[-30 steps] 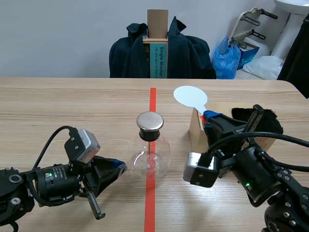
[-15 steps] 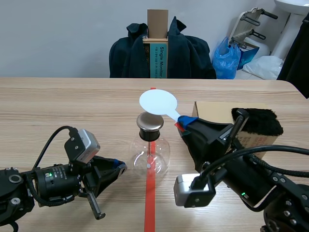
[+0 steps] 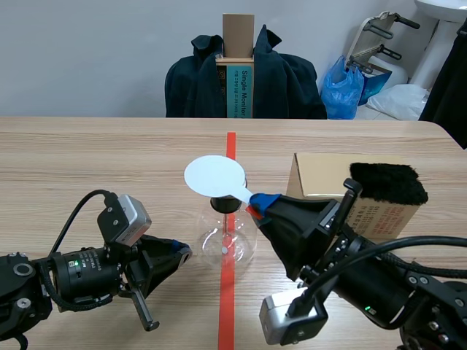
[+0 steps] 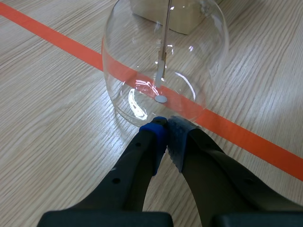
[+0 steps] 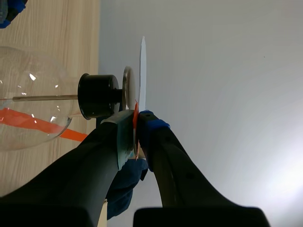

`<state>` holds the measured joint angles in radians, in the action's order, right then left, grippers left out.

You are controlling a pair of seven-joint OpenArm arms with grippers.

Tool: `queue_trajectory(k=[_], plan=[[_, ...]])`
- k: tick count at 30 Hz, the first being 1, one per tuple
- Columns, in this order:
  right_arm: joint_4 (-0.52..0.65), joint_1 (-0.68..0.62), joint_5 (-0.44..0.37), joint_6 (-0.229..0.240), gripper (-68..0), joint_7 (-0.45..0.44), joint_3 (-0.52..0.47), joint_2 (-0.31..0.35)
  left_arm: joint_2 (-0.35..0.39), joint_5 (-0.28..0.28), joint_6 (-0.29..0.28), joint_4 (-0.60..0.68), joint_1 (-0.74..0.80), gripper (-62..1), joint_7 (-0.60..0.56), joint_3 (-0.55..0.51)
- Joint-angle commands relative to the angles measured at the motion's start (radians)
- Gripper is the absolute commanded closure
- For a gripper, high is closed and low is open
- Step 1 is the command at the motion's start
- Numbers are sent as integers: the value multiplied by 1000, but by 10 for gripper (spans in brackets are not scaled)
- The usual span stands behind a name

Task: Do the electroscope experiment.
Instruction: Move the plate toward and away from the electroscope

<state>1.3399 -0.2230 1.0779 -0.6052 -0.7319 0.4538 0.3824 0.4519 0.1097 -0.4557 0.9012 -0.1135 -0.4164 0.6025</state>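
Mid-table, right gripper point(image 3: 261, 205) pinches the white paddle point(image 3: 214, 176) just over the metal cap point(image 5: 128, 90) of the glass flask point(image 3: 228, 240); probably best to lower it flat, gently. Left gripper point(image 4: 165, 133), closed empty, stops just short of the flask's base.

**Your count: two grippers, one of everything else**

You have two grippers: the left gripper point(image 3: 182, 251) and the right gripper point(image 3: 260, 201). Count one glass electroscope flask point(image 3: 228, 237), just ahead of the left gripper's tips. One white disc paddle point(image 3: 214, 176) is pinched between the right gripper's fingers. Beside the right gripper you have one cardboard box point(image 3: 321, 175) and one black fur pad point(image 3: 387, 184) touching it. Well beyond both grippers, count one dark jacket point(image 3: 292, 84) and one blue bag point(image 3: 346, 86).
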Motion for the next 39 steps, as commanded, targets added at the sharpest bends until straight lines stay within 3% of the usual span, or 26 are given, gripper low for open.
queue_trajectory(k=[1,12,30,35,39], plan=[[21,6,-7,-7,-8,-1,-2,8,-2,10,1,27,-6,-19,-14,-8],[21,7,-7,0,-8,26,-2,8,-2,10,1,27,-6,-19,-14,-8],[21,7,-7,0,-8,417,-2,8,-2,10,1,27,-6,-19,-14,-8],[21,7,-7,0,-8,430,-2,8,-2,10,1,27,-6,-19,-14,-8],[21,7,-7,0,-8,388,-2,5,-2,10,1,27,-6,-19,-14,-8]])
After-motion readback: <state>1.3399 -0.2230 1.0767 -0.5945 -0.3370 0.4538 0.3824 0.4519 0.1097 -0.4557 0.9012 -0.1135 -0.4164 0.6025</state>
